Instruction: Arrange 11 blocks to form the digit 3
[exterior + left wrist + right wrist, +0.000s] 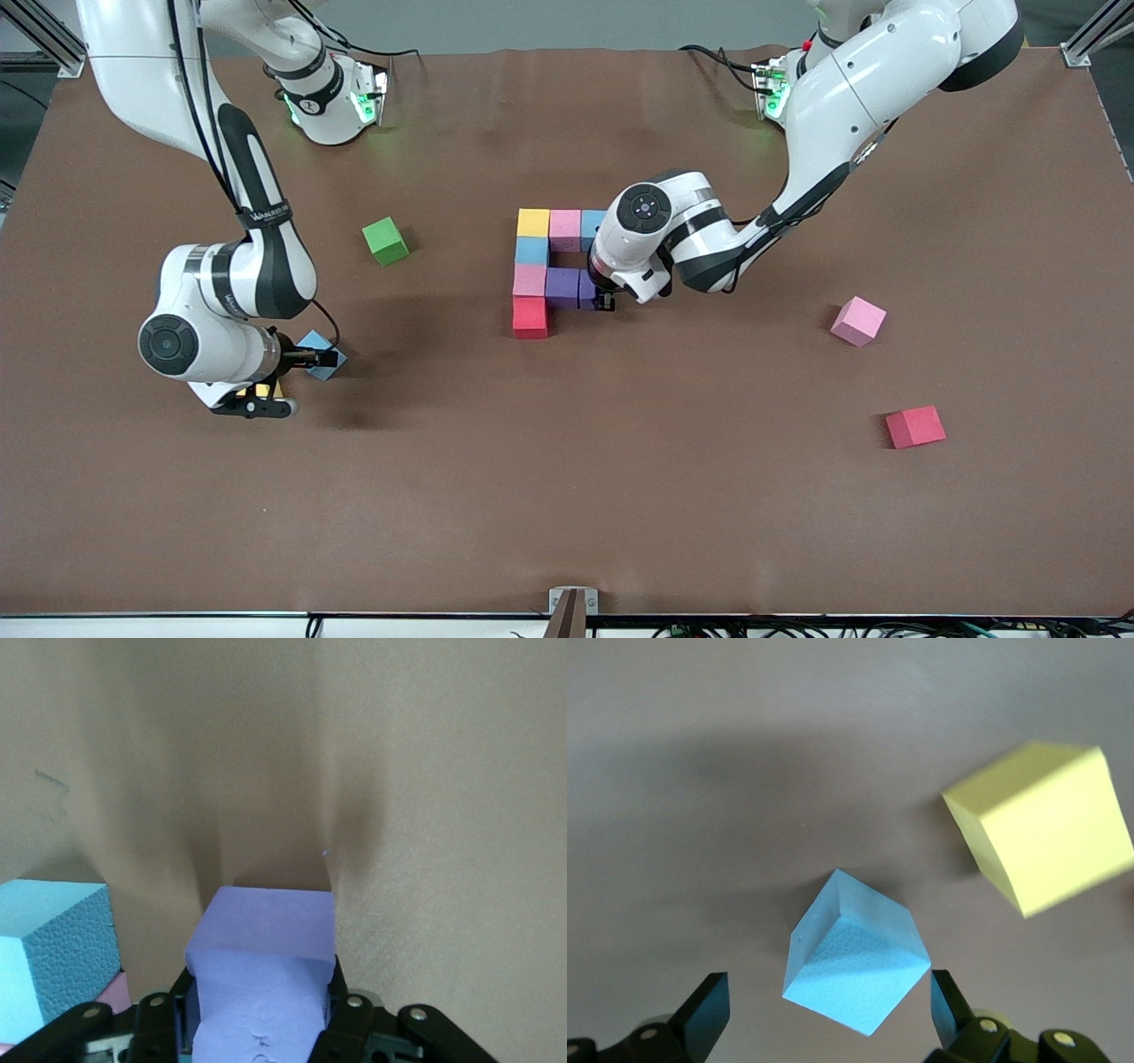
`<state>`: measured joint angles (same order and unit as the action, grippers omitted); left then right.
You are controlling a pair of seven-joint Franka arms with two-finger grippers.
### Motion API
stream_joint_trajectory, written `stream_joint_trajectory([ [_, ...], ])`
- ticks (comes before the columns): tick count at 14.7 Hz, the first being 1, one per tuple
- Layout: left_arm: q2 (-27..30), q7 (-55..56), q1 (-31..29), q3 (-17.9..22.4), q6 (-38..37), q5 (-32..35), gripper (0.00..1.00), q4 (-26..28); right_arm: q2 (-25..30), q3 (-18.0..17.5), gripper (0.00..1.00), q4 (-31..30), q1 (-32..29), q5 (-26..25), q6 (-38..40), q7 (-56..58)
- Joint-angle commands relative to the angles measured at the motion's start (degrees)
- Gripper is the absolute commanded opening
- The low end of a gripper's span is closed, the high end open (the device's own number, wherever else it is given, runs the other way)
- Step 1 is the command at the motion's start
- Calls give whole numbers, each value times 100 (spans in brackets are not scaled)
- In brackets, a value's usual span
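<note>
A robotics laboratory is indicated. Two white industrial arms (824,133) are mounted at one edge of a large table (567,496) covered with a plain brown mat, and lit green indicators are seen at their bases. Aluminium framing profiles (1091,35) are placed at the corners, and bundled cables (709,627) are run along the table's near edge. Only coloured foam cubes (549,266) are laid out on the mat.
</note>
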<state>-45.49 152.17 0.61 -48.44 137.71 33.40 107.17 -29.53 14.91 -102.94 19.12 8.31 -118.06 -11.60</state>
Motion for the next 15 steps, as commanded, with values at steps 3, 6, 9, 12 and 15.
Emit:
stream_joint_trajectory([
  [3,5,-39,18,19,142,35,41,23,307,-67,100,-481,-162,-14,3,-1300],
  [6,5,-21,9,19,142,35,63,23,281,-58,100,-656,-321,266,-252,-1318],
  [9,5,-21,18,19,133,35,100,23,299,-58,100,-920,-330,521,-787,-1353],
  [12,57,-30,18,10,89,35,100,23,263,-58,100,-947,-347,943,-930,-1362],
  [15,206,-30,-96,-121,19,35,100,23,272,-49,100,-947,-339,980,-938,-1371],
])
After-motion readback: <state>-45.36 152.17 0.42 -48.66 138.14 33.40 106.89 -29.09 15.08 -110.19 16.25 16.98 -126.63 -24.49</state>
